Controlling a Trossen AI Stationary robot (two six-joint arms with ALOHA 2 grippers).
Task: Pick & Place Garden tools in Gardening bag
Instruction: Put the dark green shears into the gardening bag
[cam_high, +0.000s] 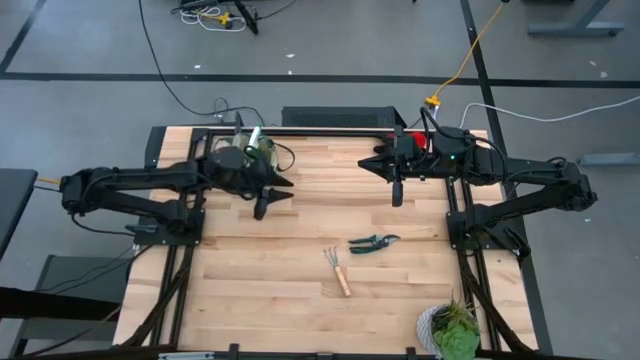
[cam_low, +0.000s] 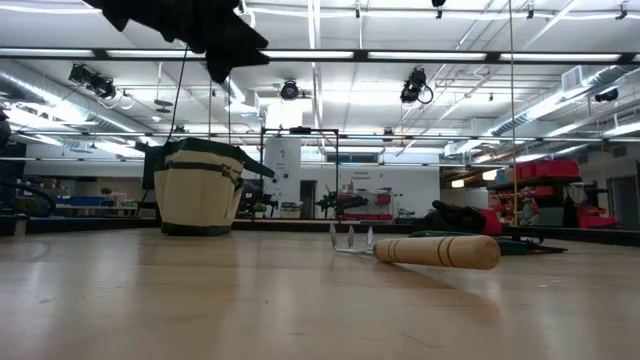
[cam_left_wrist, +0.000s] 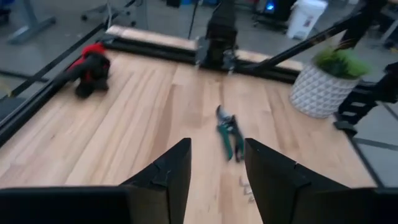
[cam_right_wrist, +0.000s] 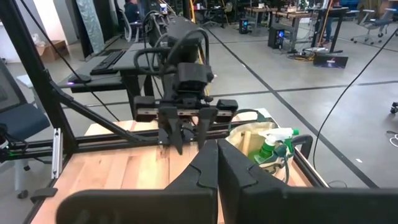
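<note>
Left gripper (cam_high: 283, 190): fingers parted, nothing held, raised beside the gardening bag (cam_high: 253, 152). Right gripper (cam_high: 372, 163): pressed together, empty. Listed mid-table: 1 rake (cam_high: 337, 271), 1 pruning shears (cam_high: 373, 242). Red-and-black gloves (cam_left_wrist: 90, 64) are shown plainly only in the left wrist view; a green spray bottle (cam_right_wrist: 274, 142) inside the bag only in the right wrist view.

Beige gardening bag (cam_low: 198, 186) with dark trim, green-handled shears (cam_high: 373, 242), red-and-black gloves (cam_left_wrist: 90, 67), white plant pot (cam_left_wrist: 318, 91)

potted plant (cam_high: 452, 330): near table corner | wooden table (cam_high: 280, 270) | yellow cable (cam_high: 470, 55): on floor
</note>
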